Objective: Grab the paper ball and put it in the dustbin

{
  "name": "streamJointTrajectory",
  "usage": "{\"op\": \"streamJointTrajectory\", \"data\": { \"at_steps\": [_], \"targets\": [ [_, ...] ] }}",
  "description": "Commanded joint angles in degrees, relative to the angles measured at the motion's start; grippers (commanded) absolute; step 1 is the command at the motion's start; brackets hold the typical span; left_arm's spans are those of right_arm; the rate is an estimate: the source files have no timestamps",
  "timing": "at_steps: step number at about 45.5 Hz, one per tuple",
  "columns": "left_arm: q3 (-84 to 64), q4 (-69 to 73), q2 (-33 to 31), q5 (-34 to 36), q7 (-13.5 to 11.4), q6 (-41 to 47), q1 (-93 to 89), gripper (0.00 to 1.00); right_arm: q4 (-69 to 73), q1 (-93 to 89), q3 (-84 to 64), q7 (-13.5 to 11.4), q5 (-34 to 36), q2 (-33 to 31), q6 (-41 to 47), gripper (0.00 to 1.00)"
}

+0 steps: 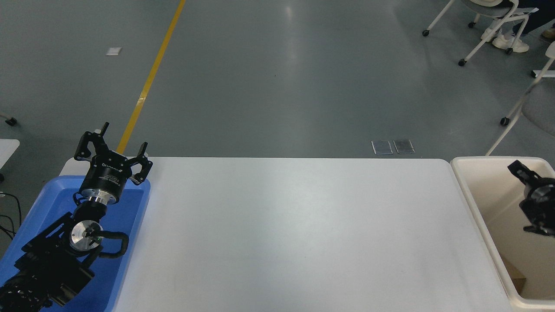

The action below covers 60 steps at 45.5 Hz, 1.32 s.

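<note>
Over the dustbin (481,203) at the table's right end, the right gripper (527,177) hangs above the cream-white walls, partly cut off by the picture's edge; nothing shows between what can be seen of its fingers, but whether they are spread or closed cannot be told. A brownish scrap low against the bin's near inner wall may be the paper ball (516,279); it is too cut off by the rim to be sure, and no ball lies on the white table (295,234). Crumpled kraft paper like this should be very light, soft and springy, not fragile or slippery, best pinched across its lumpy middle with a modest squeeze. At lower left, the left gripper (113,151) is parked over the blue tray (130,225), fingers spread and holding nothing.
</note>
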Motion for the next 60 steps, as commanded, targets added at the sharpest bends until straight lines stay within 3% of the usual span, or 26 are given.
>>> {"op": "streamJointTrajectory", "data": {
  "at_steps": [1,14,37,47,60],
  "targets": [
    [0.0,0.1,0.0,0.0,0.0,0.0,0.0,0.99,24.5,21.9,-11.9,-0.1,-0.3,-2.2,0.8,1.0],
    [0.0,0.0,0.0,0.1,0.0,0.0,0.0,0.99,40.1,41.8,-16.7,-0.2,-0.4,-2.2,18.6,1.0],
    [0.1,0.1,0.0,0.1,0.0,0.1,0.0,0.99,73.8,69.7,-22.2,-0.2,-0.8,-1.7,29.5,1.0],
    [0.1,0.1,0.0,0.1,0.0,0.2,0.0,0.99,78.5,75.3,-21.9,-0.1,-0.7,-0.8,35.1,1.0],
    [0.1,0.1,0.0,0.1,0.0,0.2,0.0,0.99,78.7,75.5,-21.5,-0.1,-0.7,1.1,35.8,1.0]
  ]
}}
